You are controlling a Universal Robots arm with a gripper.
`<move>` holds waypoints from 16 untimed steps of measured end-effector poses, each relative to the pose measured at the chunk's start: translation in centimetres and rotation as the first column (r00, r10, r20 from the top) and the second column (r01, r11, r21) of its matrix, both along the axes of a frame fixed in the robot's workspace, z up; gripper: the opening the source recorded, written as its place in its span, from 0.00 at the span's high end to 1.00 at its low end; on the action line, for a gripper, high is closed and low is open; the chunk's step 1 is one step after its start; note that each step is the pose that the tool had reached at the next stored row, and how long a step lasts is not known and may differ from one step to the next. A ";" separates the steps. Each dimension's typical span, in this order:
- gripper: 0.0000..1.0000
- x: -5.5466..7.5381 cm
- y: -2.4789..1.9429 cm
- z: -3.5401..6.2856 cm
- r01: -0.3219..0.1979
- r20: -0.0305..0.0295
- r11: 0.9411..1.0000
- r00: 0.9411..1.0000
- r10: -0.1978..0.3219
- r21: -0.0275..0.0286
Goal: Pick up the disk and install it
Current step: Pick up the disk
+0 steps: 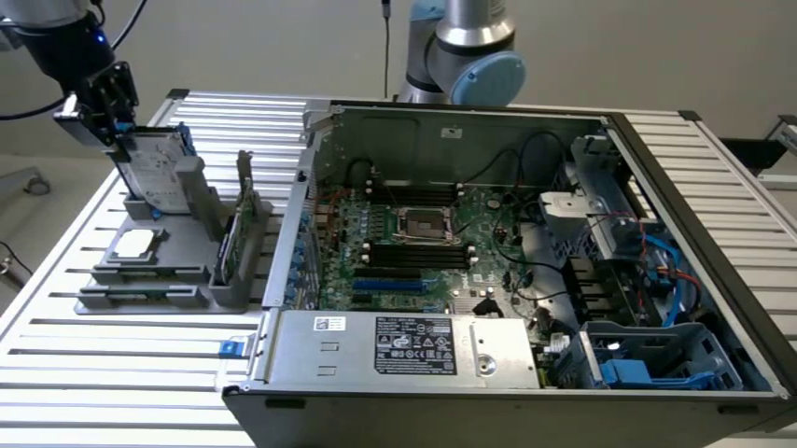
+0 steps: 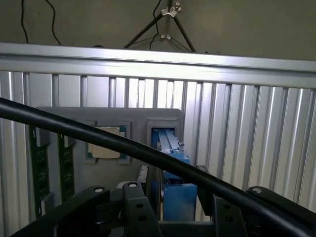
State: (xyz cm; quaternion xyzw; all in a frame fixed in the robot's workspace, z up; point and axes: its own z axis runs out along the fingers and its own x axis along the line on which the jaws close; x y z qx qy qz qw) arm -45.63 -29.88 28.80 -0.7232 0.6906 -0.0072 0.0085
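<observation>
We see black gripper (image 1: pixel 116 126), jaws apart either side of top edge of flat silver-grey disk (image 1: pixel 159 166) in blue plastic carrier; disk stands upright in grey moulded holder (image 1: pixel 218 294) on ribbed aluminium table (image 1: pixel 100 373)

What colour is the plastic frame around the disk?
Bright blue. The disk shows its frame best in the wrist view.

Upright disk (image 1: pixel 156 168) just under the hand (image 1: pixel 125 129)

Disk (image 1: pixel 155 166): metal, blue plastic, prob. matt.
</observation>
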 end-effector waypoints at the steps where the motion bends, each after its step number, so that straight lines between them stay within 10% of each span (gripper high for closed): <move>1: 0.49 0.0 0.04 -0.04 0.000 0.000 1.000 1.000 0.000 0.000; 16: 0.51 0.0 0.14 -0.19 0.000 0.000 1.000 1.000 0.000 0.001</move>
